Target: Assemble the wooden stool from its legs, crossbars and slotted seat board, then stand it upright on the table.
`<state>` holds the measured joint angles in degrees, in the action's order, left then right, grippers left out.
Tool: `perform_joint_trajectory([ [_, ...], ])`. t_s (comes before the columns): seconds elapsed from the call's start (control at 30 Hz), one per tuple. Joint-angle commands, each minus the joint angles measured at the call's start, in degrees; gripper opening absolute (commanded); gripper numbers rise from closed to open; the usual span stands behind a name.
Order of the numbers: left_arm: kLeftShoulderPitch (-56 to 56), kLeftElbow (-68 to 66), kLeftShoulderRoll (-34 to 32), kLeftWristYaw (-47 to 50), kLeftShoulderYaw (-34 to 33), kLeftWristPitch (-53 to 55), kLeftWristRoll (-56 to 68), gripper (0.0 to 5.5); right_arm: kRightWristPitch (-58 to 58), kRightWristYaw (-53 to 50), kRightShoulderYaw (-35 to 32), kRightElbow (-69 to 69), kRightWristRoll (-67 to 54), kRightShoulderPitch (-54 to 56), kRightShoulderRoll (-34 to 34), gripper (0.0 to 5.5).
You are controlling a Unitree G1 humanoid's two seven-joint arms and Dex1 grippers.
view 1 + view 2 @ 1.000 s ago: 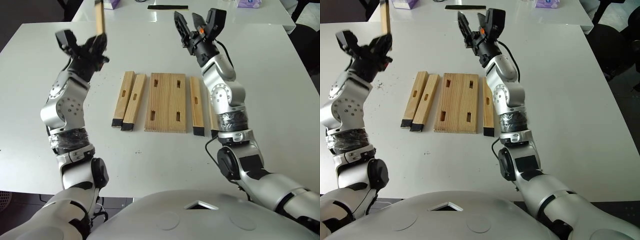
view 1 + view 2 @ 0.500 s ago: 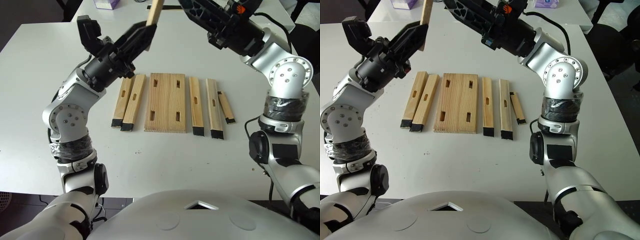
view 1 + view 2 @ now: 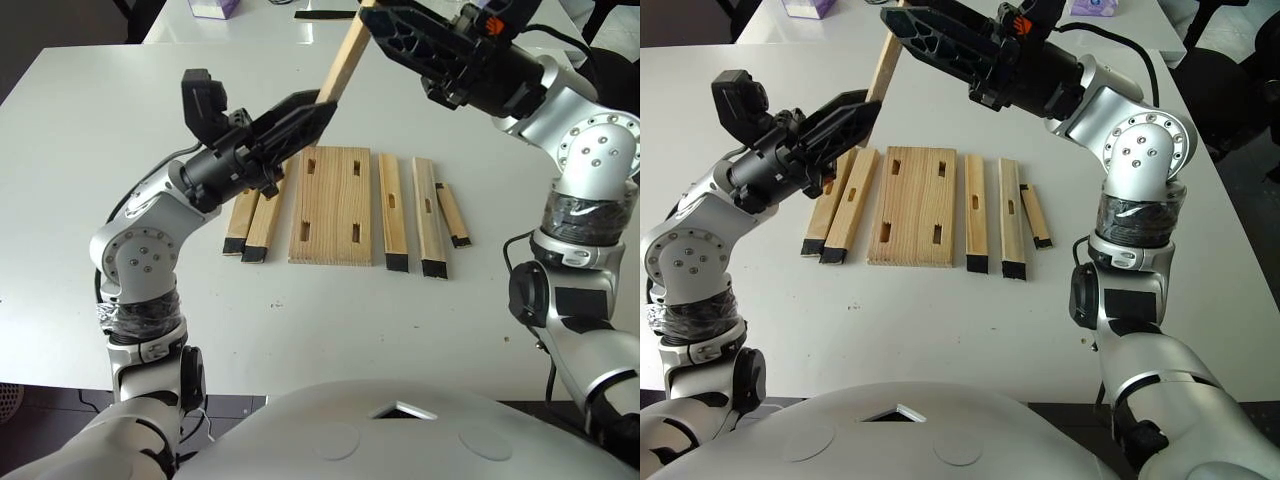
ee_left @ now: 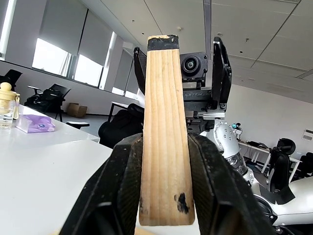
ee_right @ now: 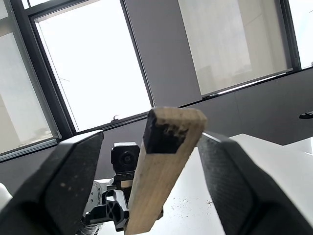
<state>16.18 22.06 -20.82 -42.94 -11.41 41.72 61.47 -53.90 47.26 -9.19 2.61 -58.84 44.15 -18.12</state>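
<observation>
A light wooden bar with a black end (image 3: 345, 55) is held tilted in the air above the table, with my left gripper (image 3: 316, 104) shut on its lower part. My right gripper (image 3: 372, 14) is open, and its dark fingers (image 5: 73, 181) straddle the bar's black upper end (image 5: 164, 134) with gaps on both sides. Below, the slotted seat board (image 3: 332, 205) lies flat on the white table (image 3: 80, 150). Two slotted legs (image 3: 258, 200) lie on its left, two more (image 3: 410, 210) on its right. A short crossbar (image 3: 452, 215) lies beside those.
A second white table (image 3: 250, 25) stands behind, with a purple packet (image 3: 213, 8) and a thin black strip (image 3: 322, 14) on it. The near half of the table in front of the parts is bare.
My left gripper has carried the bar higher and toward the table's middle, tilting it. My right arm has swung up and away from the right-hand legs, and its fingers now flank the bar's top end.
</observation>
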Motion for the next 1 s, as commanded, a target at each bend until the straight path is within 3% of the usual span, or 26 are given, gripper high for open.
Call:
perform_joint_trajectory([
  [0.03,-0.6,0.8,-0.7,-1.0,0.7,0.0,1.0,1.30,-0.5,0.1,-0.2,-0.6,-1.2,1.7,0.1,2.90],
  [0.37,-1.0,1.3,-1.2,-2.1,1.5,1.0,3.8,1.30,-0.9,1.3,0.7,-1.3,-2.0,2.5,-0.1,1.48],
  [0.67,-1.4,0.6,-2.8,-2.7,2.4,3.1,5.9,1.30,-2.2,3.4,1.3,-0.4,-3.3,3.2,-1.0,1.38],
  [0.93,-0.2,-3.2,-3.1,-1.5,2.1,-1.4,-0.8,1.30,0.2,4.9,1.4,1.1,-0.8,0.2,-2.7,1.36],
  [1.0,-0.1,-3.8,-3.4,-2.0,1.9,-2.0,-1.6,1.74,1.2,5.1,1.6,1.1,0.6,-0.6,-3.3,1.36],
])
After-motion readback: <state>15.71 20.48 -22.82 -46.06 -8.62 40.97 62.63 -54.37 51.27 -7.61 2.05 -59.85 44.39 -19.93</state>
